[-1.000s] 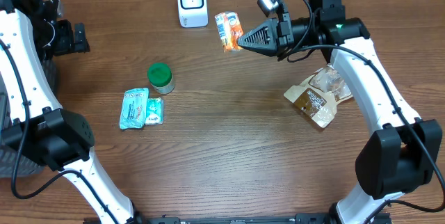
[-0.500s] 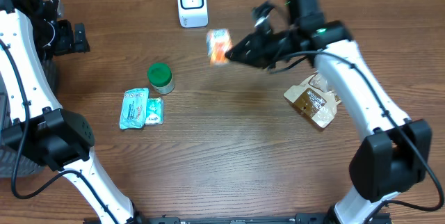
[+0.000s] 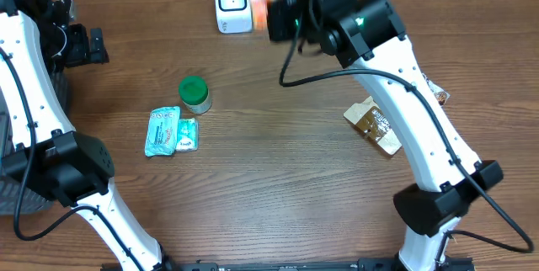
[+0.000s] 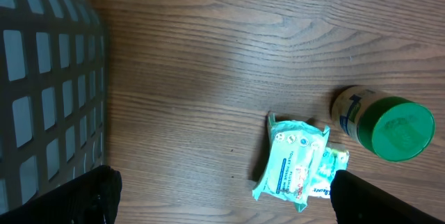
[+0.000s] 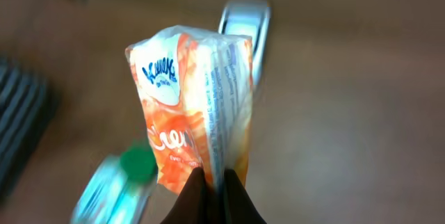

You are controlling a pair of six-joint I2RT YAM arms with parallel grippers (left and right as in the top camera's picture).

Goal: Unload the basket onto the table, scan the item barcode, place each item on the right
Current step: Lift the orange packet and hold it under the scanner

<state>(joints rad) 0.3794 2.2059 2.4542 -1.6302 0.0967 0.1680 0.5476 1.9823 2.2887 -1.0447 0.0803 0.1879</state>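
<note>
Right wrist: the right gripper (image 5: 212, 195) pinches one edge of the orange packet (image 5: 195, 106) near the scanner (image 5: 243, 33); the packet could swivel and spoil the scan.

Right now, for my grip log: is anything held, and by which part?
The orange packet, pinched at one narrow end by the right gripper; the left gripper is open, empty.

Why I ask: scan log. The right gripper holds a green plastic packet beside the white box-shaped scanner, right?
No: the right wrist view shows an orange-and-white plastic packet, not green. The right gripper holds it beside the white box-shaped scanner.
</note>
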